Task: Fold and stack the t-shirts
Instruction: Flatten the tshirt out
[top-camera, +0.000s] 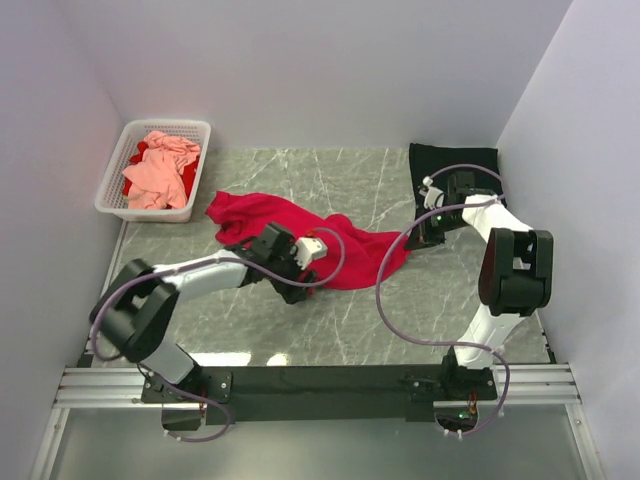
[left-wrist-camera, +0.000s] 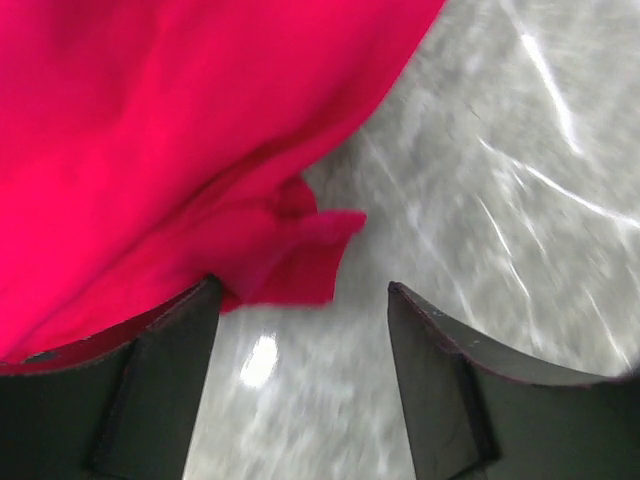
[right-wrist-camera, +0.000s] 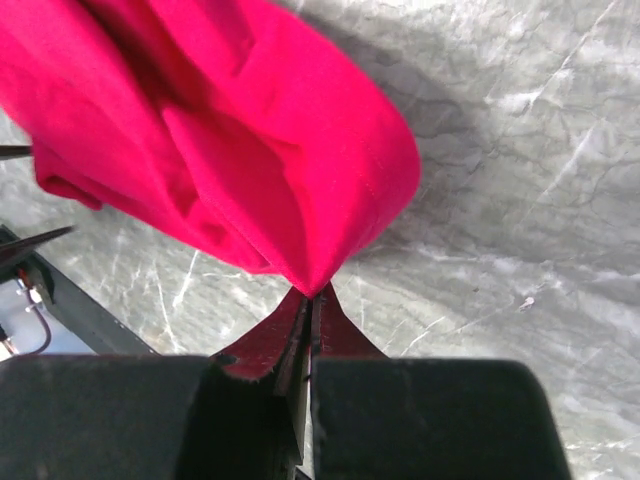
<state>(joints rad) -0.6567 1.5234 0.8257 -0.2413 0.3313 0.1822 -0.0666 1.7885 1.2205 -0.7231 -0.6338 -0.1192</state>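
Stretching between plain white walls (top-camera: 320, 70) on the left, far and right sides, a grey-green marbled table (top-camera: 350, 320) fills the enclosure. Its near edge is taken by the black mounting rail (top-camera: 320, 380) that carries both arms.

A white lattice basket (top-camera: 115, 185) sits in the far left corner, close to the left wall. It holds the crumpled salmon-pink t-shirt (top-camera: 160, 175), with a scrap of red cloth showing beside it. The black t-shirt (top-camera: 452, 158) lies flat in the far right corner, near the right wall. Bare marble shows between the two along the far side, and again in a broad strip between the middle of the table and the rail.

The crimson t-shirt (top-camera: 365, 245) lies rumpled across the middle, running from far left towards near right. The left gripper (top-camera: 303, 290) hangs at its near edge with jaws spread wide. In the left wrist view a crumpled fold of hem reaches the tip of one finger (left-wrist-camera: 160, 380), while the other finger (left-wrist-camera: 470, 390) stands over bare marble and nothing is clamped.

The right gripper (top-camera: 415, 240) is at the shirt's right-hand end, between the crimson cloth and the black t-shirt. In the right wrist view its fingers are pinched tight on a corner of the crimson cloth, which bunches up away from them.
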